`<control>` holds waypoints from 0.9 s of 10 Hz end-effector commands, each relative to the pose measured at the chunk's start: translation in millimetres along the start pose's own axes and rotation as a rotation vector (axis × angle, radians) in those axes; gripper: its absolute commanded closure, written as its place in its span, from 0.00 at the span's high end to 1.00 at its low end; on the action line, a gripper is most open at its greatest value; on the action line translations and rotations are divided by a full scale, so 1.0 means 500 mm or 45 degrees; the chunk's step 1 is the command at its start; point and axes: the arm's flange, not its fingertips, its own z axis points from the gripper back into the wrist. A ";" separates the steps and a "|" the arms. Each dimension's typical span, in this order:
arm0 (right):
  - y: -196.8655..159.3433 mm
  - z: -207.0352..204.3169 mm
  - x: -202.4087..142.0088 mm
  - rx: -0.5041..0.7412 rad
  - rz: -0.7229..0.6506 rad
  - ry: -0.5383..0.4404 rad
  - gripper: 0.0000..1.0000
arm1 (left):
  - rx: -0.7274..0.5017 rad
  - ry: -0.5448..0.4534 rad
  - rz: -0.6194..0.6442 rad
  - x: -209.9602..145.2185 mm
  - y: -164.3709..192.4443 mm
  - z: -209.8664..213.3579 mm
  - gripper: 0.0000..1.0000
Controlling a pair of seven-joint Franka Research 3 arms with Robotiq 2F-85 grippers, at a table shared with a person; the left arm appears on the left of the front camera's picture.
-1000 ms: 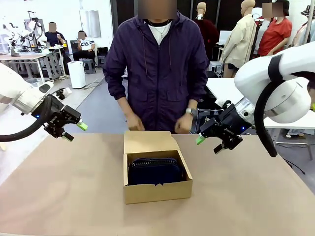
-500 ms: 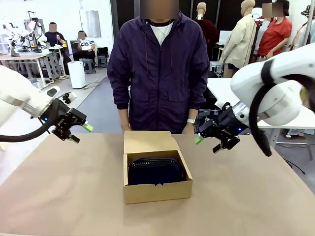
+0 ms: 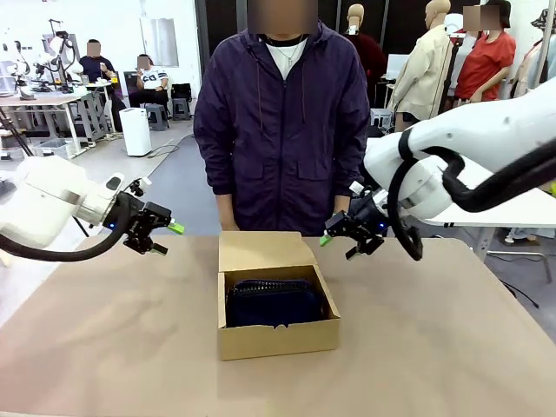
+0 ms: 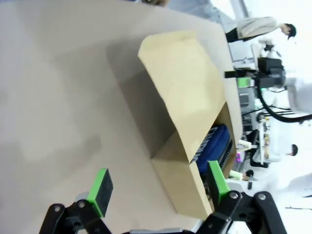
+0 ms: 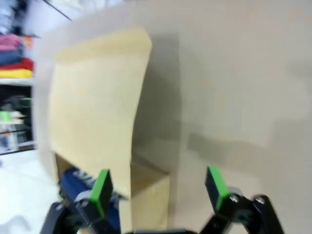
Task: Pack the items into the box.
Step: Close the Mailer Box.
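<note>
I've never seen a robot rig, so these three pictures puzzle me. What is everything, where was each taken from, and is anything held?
Two white robot arms share a brown table with a person in a dark jacket opposite. On it stands an open cardboard box, flap lid folded back toward the person, with a navy pouch inside. Each arm ends in a two-fingered green-padded pincer: the left pincer hovers left of the box, the right pincer right of it. Both are open and hold nothing. The wide picture comes from a fixed camera between the arms. The other two come from a camera on each wrist, looking along that arm's fingers, so the box appears tilted.
</note>
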 end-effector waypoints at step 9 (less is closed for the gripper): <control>-0.099 -0.067 0.109 0.472 -0.177 -0.002 1.00 | -0.215 -0.061 0.097 0.023 0.080 -0.047 1.00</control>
